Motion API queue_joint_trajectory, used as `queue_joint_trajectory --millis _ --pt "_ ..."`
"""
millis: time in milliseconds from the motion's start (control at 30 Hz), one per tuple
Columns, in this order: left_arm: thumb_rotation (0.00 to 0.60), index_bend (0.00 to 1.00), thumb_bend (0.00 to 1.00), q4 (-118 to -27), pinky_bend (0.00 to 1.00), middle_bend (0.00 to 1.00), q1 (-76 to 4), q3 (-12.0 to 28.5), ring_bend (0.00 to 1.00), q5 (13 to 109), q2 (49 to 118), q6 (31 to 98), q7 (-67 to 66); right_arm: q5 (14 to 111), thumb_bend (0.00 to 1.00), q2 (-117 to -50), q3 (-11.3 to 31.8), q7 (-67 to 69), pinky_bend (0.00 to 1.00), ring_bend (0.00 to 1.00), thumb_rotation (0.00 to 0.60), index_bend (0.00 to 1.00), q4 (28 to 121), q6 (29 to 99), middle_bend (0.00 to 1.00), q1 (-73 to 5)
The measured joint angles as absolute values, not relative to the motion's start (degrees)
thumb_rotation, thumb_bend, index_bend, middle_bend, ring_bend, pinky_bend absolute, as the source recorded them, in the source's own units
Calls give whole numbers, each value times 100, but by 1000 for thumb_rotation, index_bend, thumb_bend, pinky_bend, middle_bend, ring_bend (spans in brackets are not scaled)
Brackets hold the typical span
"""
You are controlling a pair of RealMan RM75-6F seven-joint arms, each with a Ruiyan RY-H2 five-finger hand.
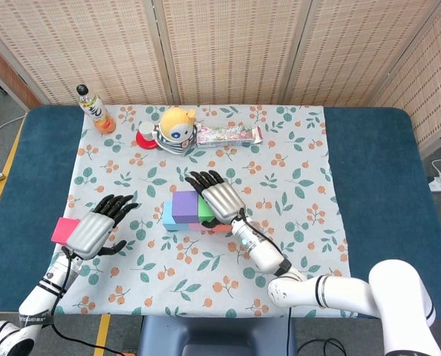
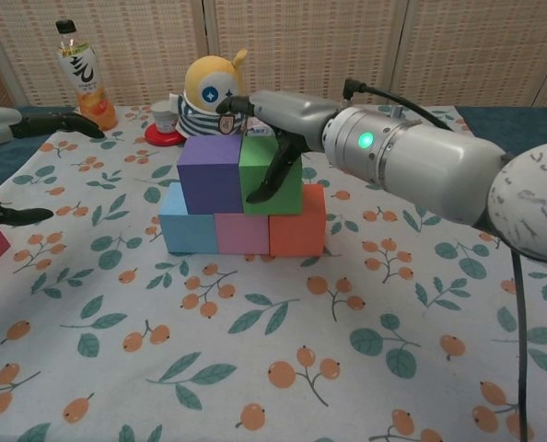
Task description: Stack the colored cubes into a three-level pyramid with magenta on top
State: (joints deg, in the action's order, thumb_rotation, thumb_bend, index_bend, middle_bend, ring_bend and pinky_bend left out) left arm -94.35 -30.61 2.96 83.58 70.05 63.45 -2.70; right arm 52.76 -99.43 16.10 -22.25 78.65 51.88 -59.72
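While the right hand [image 2: 278,138] rests its spread fingers over the green cube [image 2: 270,175], not gripping it, the left hand [image 1: 94,228] lies open beside the magenta cube [image 1: 61,229].

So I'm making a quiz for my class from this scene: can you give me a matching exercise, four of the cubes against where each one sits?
Things:
1. purple cube
2. orange cube
3. blue cube
4. magenta cube

Places:
A. bottom row, left end in the chest view
B. by the left hand, off the stack
C. second level, beside the green cube
D. bottom row, right end in the chest view

Pairs: 1-C, 2-D, 3-A, 4-B
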Motion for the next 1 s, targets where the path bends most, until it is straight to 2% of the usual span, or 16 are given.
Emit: queue_joint_trajectory --millis 367,733,1000 --pt "600 100 322 -9441 14 9 -2986 286 0 8385 6913 6440 -263 5401 0 -9560 1598 -2097 0 0 600 0 8491 5308 0 -5752" --pt "600 101 323 -9402 15 22 -2781 287 0 8164 6602 6524 -46 5780 0 -8196 1571 -1631 0 0 600 0 9883 5821 0 -4992" --pt "600 131 323 -9372 15 29 -2696 274 0 8057 6532 6468 60 5533 0 -7989 1602 -1325 0 0 600 0 9643 5639 0 -4866"
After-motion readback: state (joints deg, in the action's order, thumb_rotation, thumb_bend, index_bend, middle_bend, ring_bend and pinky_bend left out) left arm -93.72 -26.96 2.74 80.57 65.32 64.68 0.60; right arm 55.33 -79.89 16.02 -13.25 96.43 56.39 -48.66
